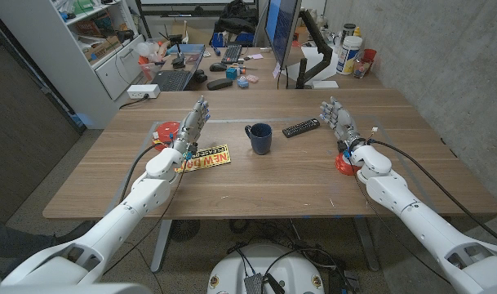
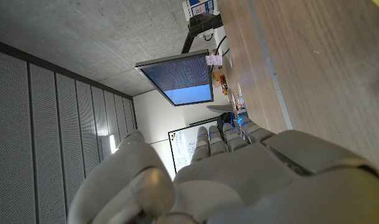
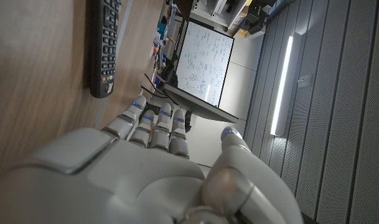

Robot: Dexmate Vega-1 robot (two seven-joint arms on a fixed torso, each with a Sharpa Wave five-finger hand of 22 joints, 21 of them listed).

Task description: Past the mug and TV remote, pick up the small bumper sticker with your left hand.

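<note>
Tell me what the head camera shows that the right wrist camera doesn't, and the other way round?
Head view alone: the mug, the yellow bumper sticker partly under the left hand, and red objects by each arm. Right wrist view alone: a whiteboard covered with writing, and the remote's buttons close up. Both: the right hand, fingers straight, the TV remote and the wooden table.

Left hand and right hand both stand edge-up, fingers straight, holding nothing.
</note>
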